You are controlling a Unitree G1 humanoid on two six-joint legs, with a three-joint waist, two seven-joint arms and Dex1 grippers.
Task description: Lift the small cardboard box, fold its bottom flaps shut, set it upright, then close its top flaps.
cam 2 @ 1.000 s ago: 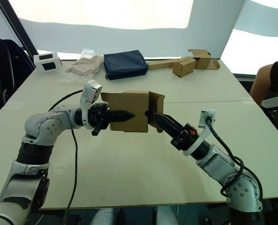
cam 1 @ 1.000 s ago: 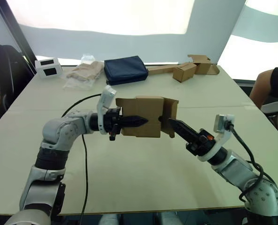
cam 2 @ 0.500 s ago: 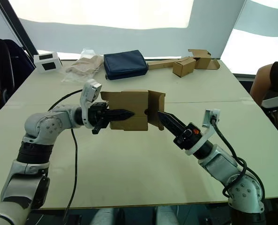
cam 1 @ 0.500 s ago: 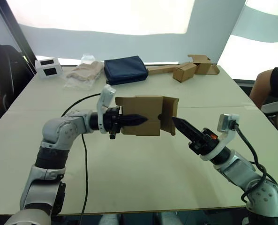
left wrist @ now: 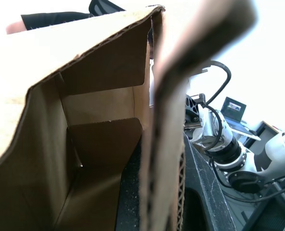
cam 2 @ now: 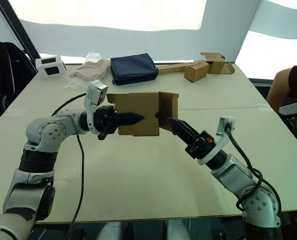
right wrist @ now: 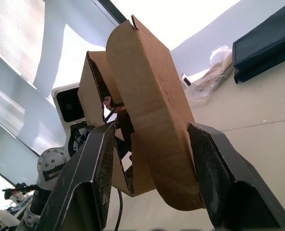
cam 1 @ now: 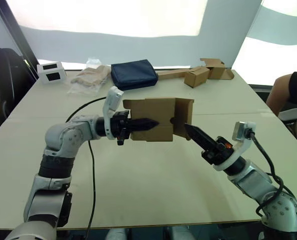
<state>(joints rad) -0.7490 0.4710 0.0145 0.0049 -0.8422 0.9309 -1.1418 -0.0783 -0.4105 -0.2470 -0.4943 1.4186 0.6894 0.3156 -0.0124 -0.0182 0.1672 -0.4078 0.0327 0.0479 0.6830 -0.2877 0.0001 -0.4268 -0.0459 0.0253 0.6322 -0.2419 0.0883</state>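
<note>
The small cardboard box (cam 1: 156, 120) hangs above the table (cam 1: 153, 180), pinched by one wall in the left gripper (cam 1: 147, 122), whose fingers are clamped shut on it. The right gripper (cam 2: 174, 123), fingers spread and empty, points at the flap (right wrist: 152, 110) on the box's right end. A hard push there could twist the box out of that single-wall pinch.

One small cardboard box (cam 1: 153, 120), two smaller tan boxes (cam 1: 197, 77), one navy pouch (cam 1: 134, 74), two claws (cam 1: 149, 122).
</note>
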